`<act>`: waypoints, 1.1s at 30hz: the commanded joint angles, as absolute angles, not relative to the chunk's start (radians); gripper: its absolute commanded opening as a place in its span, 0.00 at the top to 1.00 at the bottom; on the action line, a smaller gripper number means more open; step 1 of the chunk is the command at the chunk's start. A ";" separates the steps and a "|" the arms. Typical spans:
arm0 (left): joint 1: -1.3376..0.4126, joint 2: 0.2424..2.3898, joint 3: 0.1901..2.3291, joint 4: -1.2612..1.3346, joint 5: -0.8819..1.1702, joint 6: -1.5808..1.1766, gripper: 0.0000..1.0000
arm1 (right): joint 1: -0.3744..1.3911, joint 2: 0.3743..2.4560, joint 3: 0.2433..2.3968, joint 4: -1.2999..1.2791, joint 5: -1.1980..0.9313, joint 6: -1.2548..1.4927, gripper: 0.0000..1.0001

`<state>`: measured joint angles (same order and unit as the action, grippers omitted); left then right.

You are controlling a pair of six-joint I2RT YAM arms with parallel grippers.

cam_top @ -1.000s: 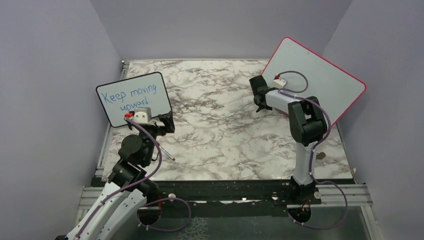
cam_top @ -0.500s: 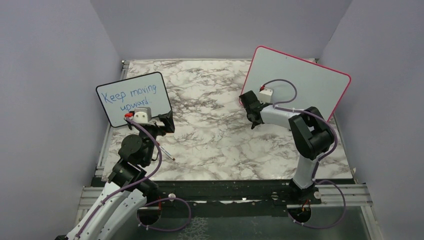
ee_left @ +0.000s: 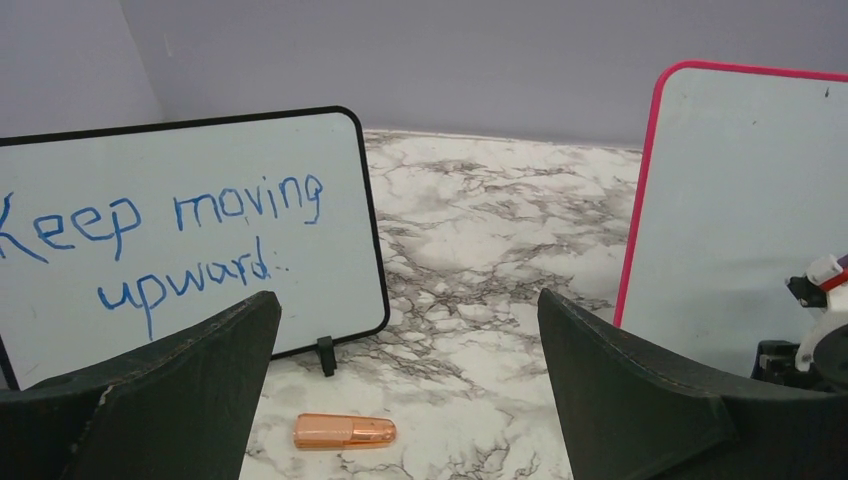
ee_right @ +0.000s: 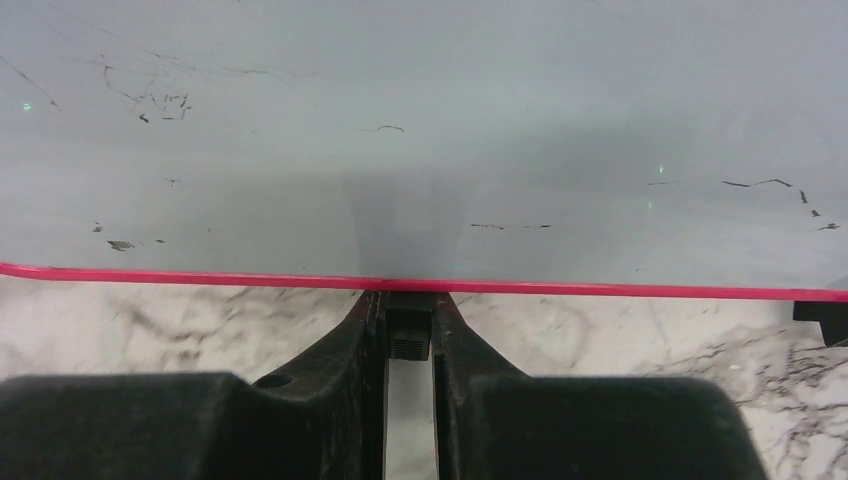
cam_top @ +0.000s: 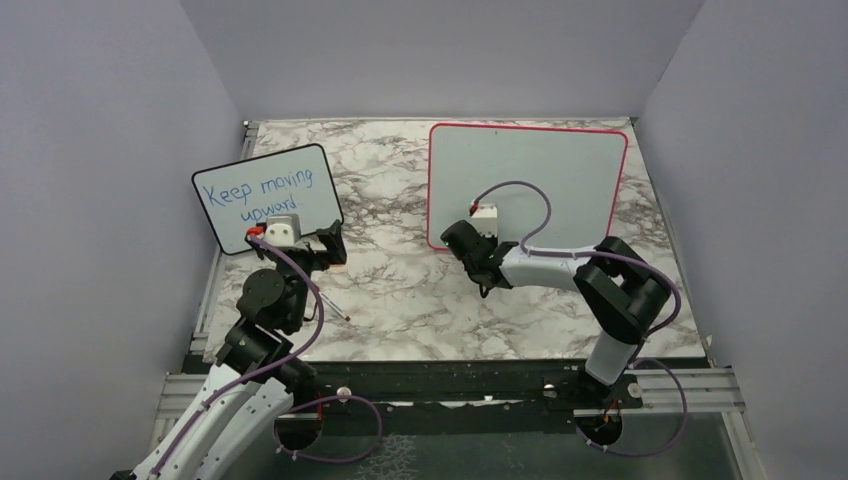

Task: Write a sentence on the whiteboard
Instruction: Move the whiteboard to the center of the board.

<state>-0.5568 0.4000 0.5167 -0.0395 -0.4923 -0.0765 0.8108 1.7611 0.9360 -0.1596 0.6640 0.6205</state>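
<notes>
The whiteboard [cam_top: 560,170] with the pink rim stands up tall at the back of the worktop [cam_top: 400,290], a bit to the right of the middle. Its white face looks toward the arms. The face has only a few faint dark marks on it. From the left wrist camera its pink left edge shows at the right side.

The right arm [cam_top: 545,265] reaches in low to the bottom left part of the whiteboard. The right jaws are almost shut and pinch a little black foot right under the pink bottom rim. I cannot tell if the whiteboard touches the worktop.

Well apart, at the left, a small board [cam_top: 268,197] with a black rim stands up. It says "Keep moving upward" in blue. The left arm [cam_top: 265,300] sits just in front of it. The left jaws are wide open and hold nothing. A small copper cap [ee_left: 345,431] lies on the worktop near the small board's foot. A thin pen [cam_top: 335,308] lies beside the left arm.
</notes>
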 commanded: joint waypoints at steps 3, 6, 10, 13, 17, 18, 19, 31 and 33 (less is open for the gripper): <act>-0.548 0.393 0.535 -0.035 -0.558 -0.057 0.01 | 0.942 1.722 0.899 -0.133 0.549 0.574 0.96; -0.543 0.394 0.535 -0.035 -0.564 -0.057 0.01 | 0.992 1.698 0.886 -0.128 0.548 0.568 0.96; -0.523 0.404 0.539 -0.034 -0.560 -0.057 0.01 | 1.056 1.677 0.874 -0.117 0.542 0.540 0.96; -0.477 0.414 0.546 -0.035 -0.536 -0.071 0.01 | 1.085 1.682 0.872 -0.119 0.550 0.536 0.96; -0.436 0.411 0.546 -0.039 -0.494 -0.084 0.01 | 1.088 1.669 0.844 -0.091 0.536 0.545 0.96; -0.435 0.410 0.546 -0.041 -0.494 -0.084 0.01 | 1.088 1.667 0.838 -0.085 0.535 0.543 0.95; -0.434 0.411 0.546 -0.042 -0.495 -0.084 0.01 | 1.088 1.665 0.836 -0.082 0.531 0.537 0.95; -0.434 0.415 0.545 -0.048 -0.472 -0.087 0.01 | 1.097 1.643 0.847 -0.065 0.497 0.483 0.86; -0.434 0.420 0.545 -0.052 -0.474 -0.091 0.01 | 1.097 1.629 0.848 -0.064 0.496 0.474 0.79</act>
<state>-0.4397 0.4118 0.5167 -0.0490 -0.4969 -0.0746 1.0744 1.6764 0.8486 -0.0975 0.5716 0.5163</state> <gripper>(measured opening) 0.989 0.204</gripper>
